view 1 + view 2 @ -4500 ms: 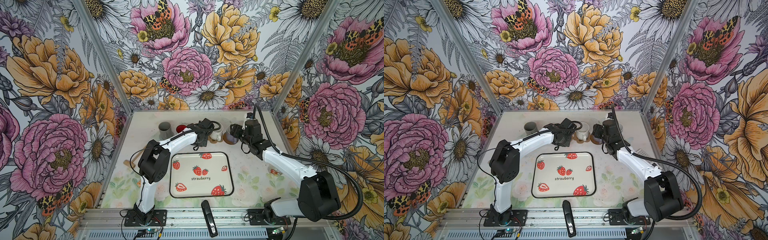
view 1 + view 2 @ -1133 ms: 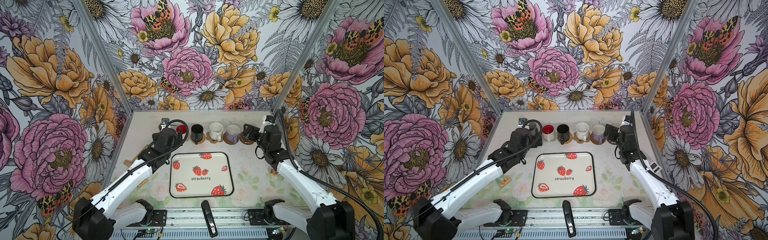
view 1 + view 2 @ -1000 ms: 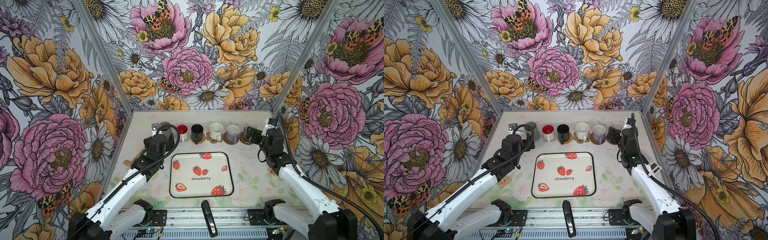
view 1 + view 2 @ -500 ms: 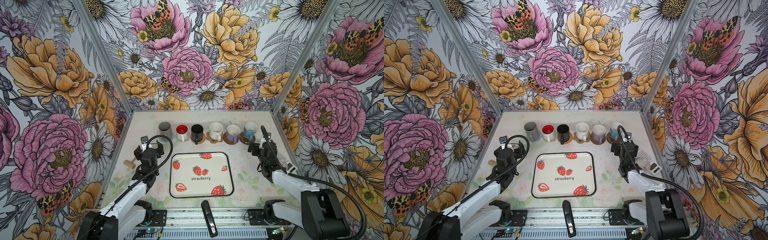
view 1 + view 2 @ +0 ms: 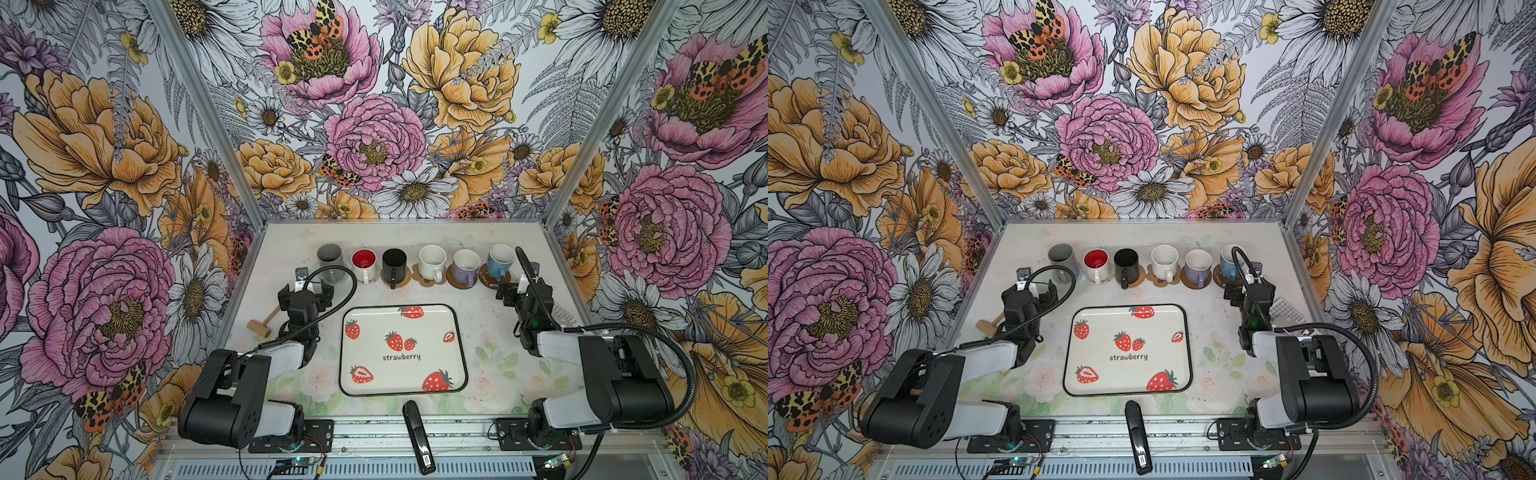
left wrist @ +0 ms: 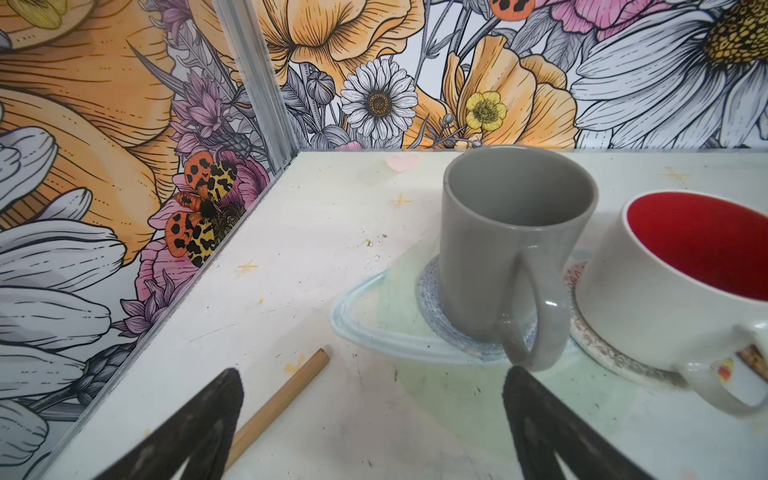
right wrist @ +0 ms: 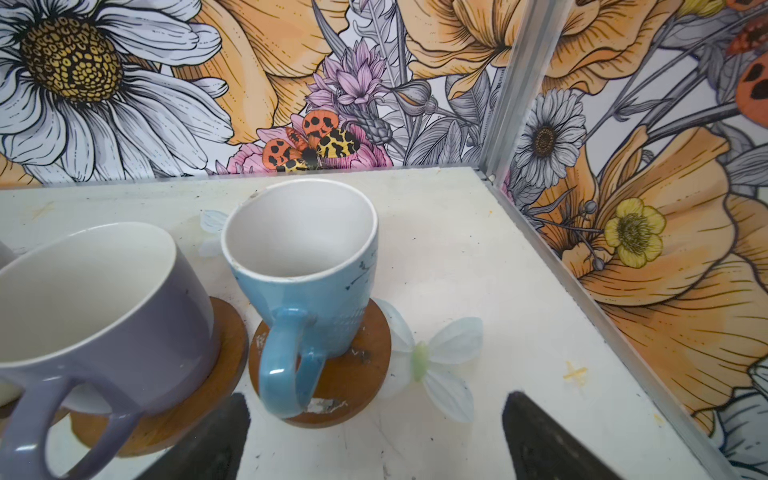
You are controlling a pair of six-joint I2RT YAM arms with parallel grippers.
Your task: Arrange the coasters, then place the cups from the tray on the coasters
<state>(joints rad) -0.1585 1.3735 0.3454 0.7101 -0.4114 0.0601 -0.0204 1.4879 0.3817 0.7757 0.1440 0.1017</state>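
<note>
six cups (image 5: pixel 432 262) stand in a row toward the table (image 5: pixel 482 299) back, one per coaster (image 5: pixel 408 277). tray (image 5: pixel 401 351) lies mid-table, before them. left jaws and right jaws: wide, gripping nothing.

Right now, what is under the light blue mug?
A round brown coaster lies under the light blue mug, its scuffed front edge showing. The mug's base covers its middle, so that part cannot be seen.
</note>
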